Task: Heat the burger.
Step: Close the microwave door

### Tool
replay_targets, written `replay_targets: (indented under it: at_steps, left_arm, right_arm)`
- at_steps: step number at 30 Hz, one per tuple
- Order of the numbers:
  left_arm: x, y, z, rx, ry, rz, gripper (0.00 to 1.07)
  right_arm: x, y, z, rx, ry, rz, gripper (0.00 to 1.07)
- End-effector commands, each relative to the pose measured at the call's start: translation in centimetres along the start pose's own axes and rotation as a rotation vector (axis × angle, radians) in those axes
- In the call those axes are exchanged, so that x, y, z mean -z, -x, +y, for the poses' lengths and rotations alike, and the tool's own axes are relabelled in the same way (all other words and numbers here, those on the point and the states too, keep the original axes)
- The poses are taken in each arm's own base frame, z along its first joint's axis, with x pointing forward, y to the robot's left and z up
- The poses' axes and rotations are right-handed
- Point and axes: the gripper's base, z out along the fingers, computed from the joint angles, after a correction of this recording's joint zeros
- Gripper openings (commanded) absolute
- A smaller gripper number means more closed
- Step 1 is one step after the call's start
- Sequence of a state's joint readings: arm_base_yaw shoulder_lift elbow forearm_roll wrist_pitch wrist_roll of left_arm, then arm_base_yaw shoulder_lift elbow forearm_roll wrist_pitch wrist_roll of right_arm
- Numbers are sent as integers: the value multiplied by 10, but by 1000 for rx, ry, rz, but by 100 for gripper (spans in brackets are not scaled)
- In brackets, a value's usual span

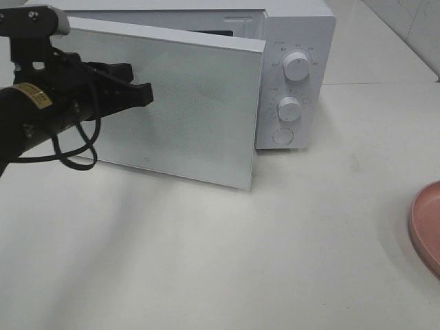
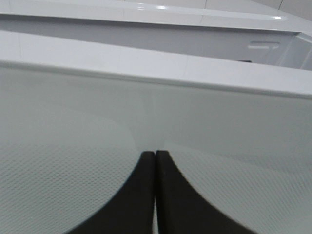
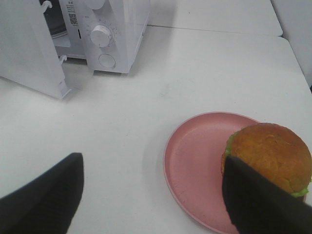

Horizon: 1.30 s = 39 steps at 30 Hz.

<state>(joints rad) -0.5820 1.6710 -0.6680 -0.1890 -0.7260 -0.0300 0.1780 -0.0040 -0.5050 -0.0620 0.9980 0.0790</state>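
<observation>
The burger (image 3: pixel 270 156) is sitting on the pink plate (image 3: pixel 195 170), well apart from the microwave (image 1: pixel 295 75), off to its knob side. The right gripper (image 3: pixel 156 195) is hovering over the plate's near edge, jaws spread wide, gripping nothing. The left gripper (image 2: pixel 155 158) is pressing its closed, empty tips at the microwave's door (image 1: pixel 185 110), which is standing partly ajar.
</observation>
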Motion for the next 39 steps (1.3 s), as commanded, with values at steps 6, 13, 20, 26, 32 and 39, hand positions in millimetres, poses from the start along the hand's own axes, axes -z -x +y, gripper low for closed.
replay_targets:
  at_steps: [6, 13, 20, 26, 32, 39]
  left_arm:
    - [-30, 7, -24, 0, -32, -14, 0]
    - [-65, 8, -47, 16, -43, -16, 0]
    - [-90, 10, -56, 34, -32, 0, 0]
    - [-110, 13, -60, 55, -13, -23, 0]
    - [-119, 15, -59, 32, 25, -25, 0]
    - [-105, 13, -79, -15, -72, 153, 0]
  right_arm:
    - [3, -3, 0, 7, -1, -25, 76]
    - [3, -3, 0, 7, -1, -25, 76]
    - [3, -3, 0, 8, -1, -25, 76]
    - [3, -3, 0, 8, -1, -25, 76]
    - [3, -3, 0, 8, -1, -25, 76]
    - [3, -3, 0, 8, -1, -25, 76]
